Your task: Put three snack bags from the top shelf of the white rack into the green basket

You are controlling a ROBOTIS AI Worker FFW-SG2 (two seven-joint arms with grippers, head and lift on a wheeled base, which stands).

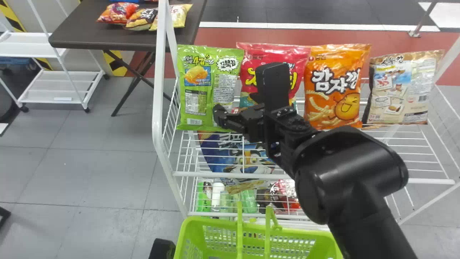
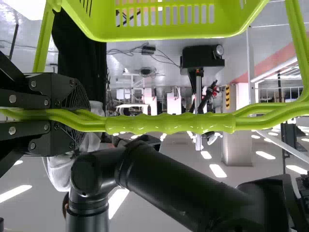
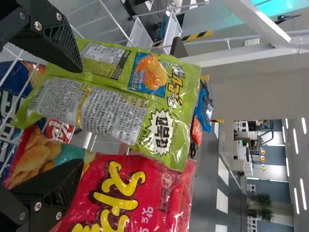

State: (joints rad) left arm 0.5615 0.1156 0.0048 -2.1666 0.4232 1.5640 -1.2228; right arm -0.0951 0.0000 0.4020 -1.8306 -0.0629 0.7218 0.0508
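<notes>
Fingers (image 3: pixel 60 43) spread, my right gripper (image 3: pixel 79 116) should centre on green bag (image 3: pixel 113 106), avoiding red bag (image 3: pixel 130 193), before closing.

Four snack bags (image 1: pixel 332 82) stand upright on the top shelf (image 1: pixel 215 175).

On the top shelf of the white rack (image 1: pixel 158 90) I can see four snack bags in one row; from left to right they are a green bag (image 1: pixel 196 102), a red bag (image 1: pixel 251 54), an orange bag (image 1: pixel 332 82) and a beige bag (image 1: pixel 406 90); the right gripper (image 1: pixel 246 90) is before the green and red ones, its fingers well apart; a blue bag (image 1: pixel 222 154) is lower in the rack; the green basket (image 1: pixel 287 233) is at the bottom, near the rack; behind, at left, a dark table (image 1: pixel 79 28) carries more bags (image 1: pixel 118 12).
</notes>
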